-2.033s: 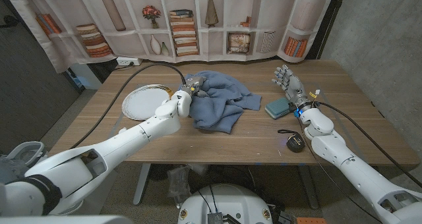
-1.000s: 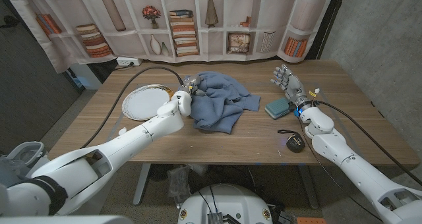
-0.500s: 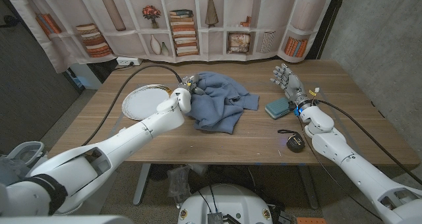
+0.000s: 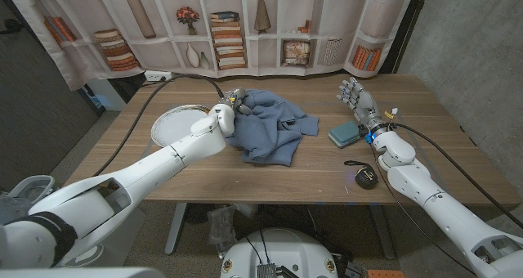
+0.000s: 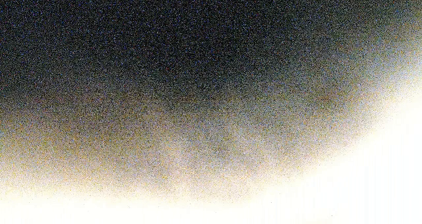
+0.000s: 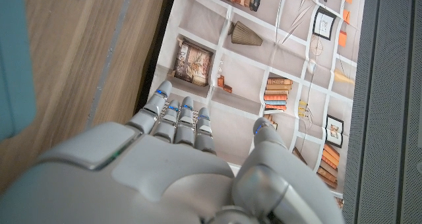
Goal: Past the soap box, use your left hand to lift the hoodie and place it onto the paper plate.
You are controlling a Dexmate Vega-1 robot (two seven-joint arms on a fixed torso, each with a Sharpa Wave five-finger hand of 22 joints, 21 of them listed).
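Head view: left hand's got the hoodie, plate is right next door

Going left to right: paper plate (image 4: pixel 174 124) sits bare just beside the left hand (image 4: pixel 231 105), whose fingers look closed on the upper-left edge of the blue hoodie (image 4: pixel 272 129), probably so it can drag or lift it plateward. The rest of the hoodie lies crumpled mid-table. Teal soap box (image 4: pixel 344 133) sits near the right hand (image 4: pixel 355 96), which holds nothing, fingers apart, parked clear.
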